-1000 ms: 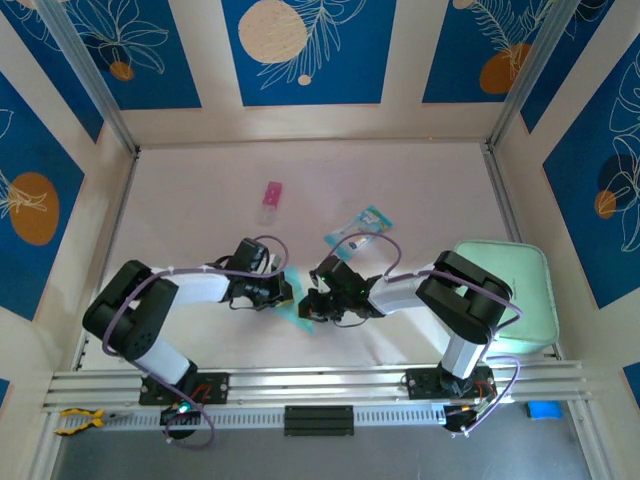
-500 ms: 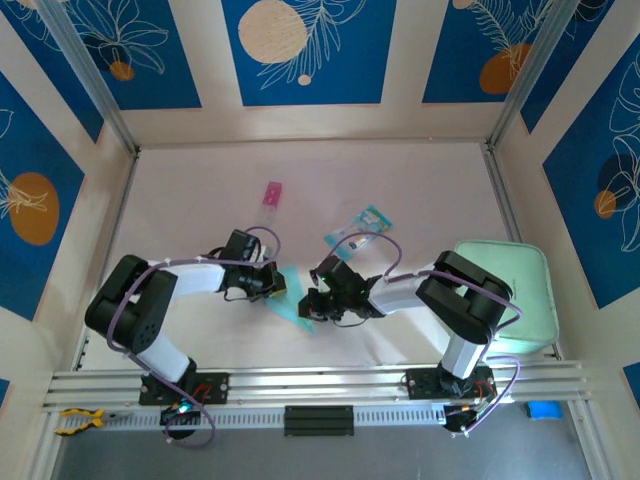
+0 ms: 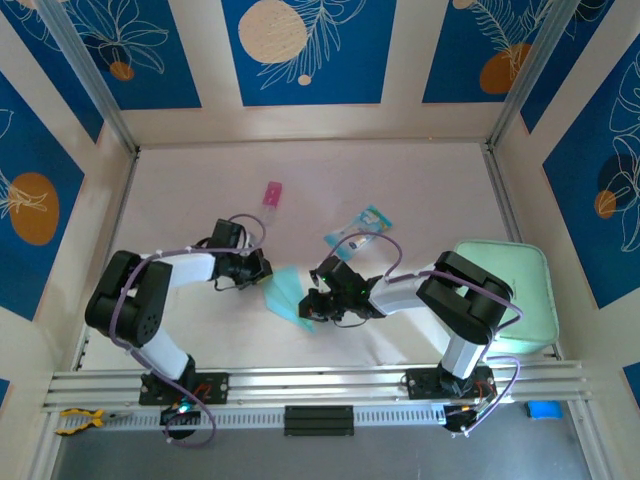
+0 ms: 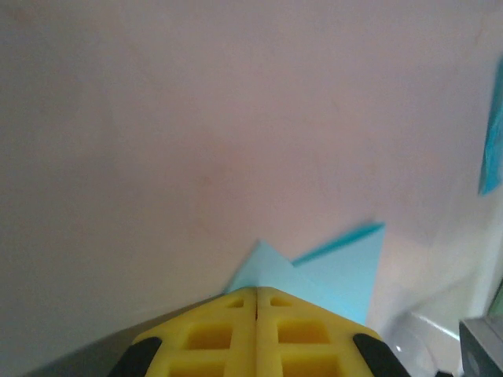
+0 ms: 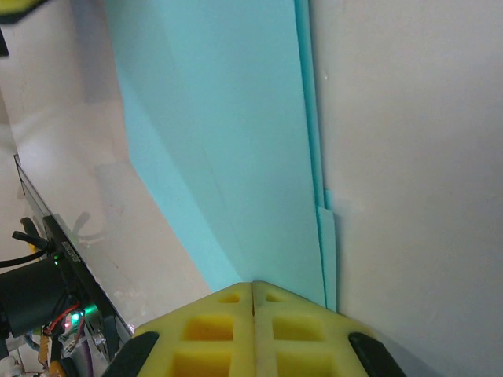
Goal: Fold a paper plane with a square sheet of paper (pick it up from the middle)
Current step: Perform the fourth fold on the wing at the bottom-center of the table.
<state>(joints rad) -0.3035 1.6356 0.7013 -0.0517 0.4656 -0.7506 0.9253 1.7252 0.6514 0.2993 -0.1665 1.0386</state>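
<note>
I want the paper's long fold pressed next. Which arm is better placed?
Right, probably: the right gripper, jaws shut, rests on the blue paper by its long folded edge; the left gripper only reaches a corner.

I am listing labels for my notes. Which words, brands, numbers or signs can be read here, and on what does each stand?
No text can be read in these pictures.
teal-and-clear packet: it carries print, too small to read.
pink item: too small to tell any marking.
light-blue paper: plain, no marks.
</note>
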